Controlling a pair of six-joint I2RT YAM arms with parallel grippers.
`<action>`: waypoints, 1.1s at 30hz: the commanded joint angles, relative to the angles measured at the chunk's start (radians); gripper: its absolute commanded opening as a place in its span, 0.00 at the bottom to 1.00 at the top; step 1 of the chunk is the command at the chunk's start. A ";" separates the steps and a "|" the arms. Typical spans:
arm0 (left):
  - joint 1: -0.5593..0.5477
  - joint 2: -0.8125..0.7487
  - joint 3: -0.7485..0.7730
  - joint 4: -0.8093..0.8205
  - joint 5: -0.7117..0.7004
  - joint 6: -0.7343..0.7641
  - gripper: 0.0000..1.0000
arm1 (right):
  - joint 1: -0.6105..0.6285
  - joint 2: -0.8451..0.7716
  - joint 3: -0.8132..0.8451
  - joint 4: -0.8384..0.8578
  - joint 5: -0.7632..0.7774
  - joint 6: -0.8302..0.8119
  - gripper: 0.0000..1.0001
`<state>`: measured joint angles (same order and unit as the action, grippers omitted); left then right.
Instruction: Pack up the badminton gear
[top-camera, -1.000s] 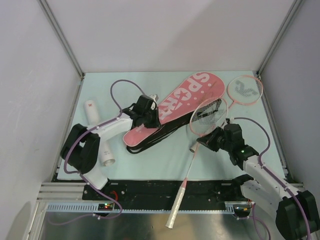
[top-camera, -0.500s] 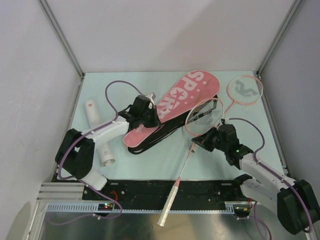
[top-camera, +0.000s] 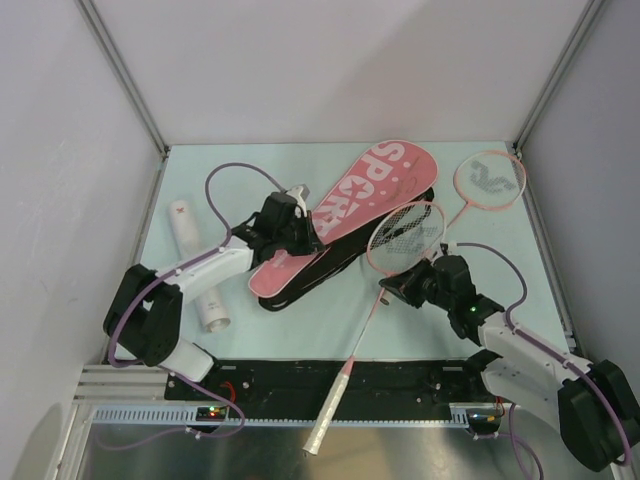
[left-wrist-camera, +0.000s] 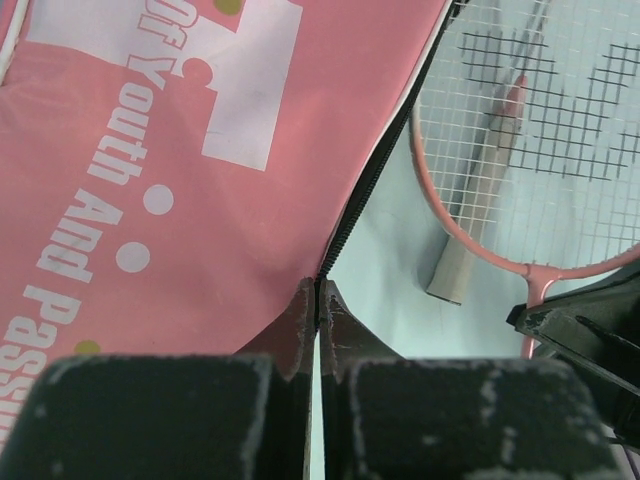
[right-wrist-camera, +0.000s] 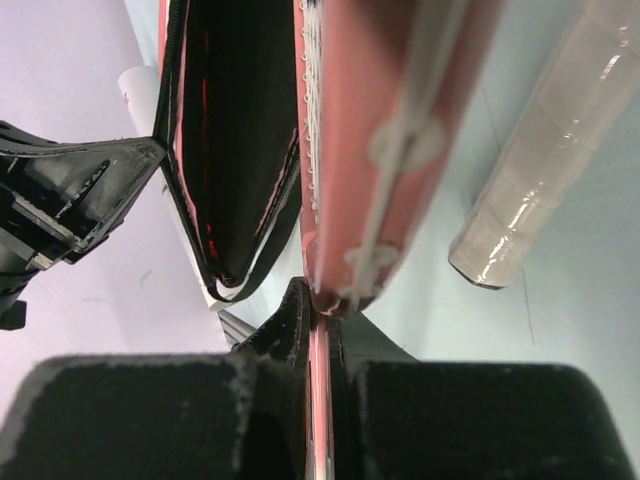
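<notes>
Bright, even overhead light; soft shadows; blurred wrist-view foregrounds.

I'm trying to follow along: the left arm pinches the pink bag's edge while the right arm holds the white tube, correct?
Not quite. The right fingers grip a racket by its shaft, not the tube; the white tube lies on the table at the left, as the top view shows. The left fingers do pinch the pink bag at its edge.

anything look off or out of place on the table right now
One racket sits askew: clamped by its shaft in the right jaws, it slants across the table, and its white handle pokes out past the near edge over the metal ledge.
</notes>
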<state>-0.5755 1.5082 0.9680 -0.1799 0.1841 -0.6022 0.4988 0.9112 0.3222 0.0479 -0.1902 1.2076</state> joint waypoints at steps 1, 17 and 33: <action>-0.002 -0.050 -0.020 0.092 0.076 0.001 0.00 | 0.004 0.034 -0.011 0.196 -0.067 0.051 0.00; 0.000 -0.091 -0.091 0.118 0.240 0.133 0.00 | -0.117 0.253 0.028 0.463 -0.338 -0.010 0.00; -0.001 -0.102 -0.092 0.090 0.421 0.280 0.00 | -0.184 0.470 0.116 0.594 -0.502 -0.053 0.00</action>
<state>-0.5755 1.4521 0.8791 -0.0978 0.5129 -0.3763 0.3103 1.3529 0.3836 0.5217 -0.6449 1.1572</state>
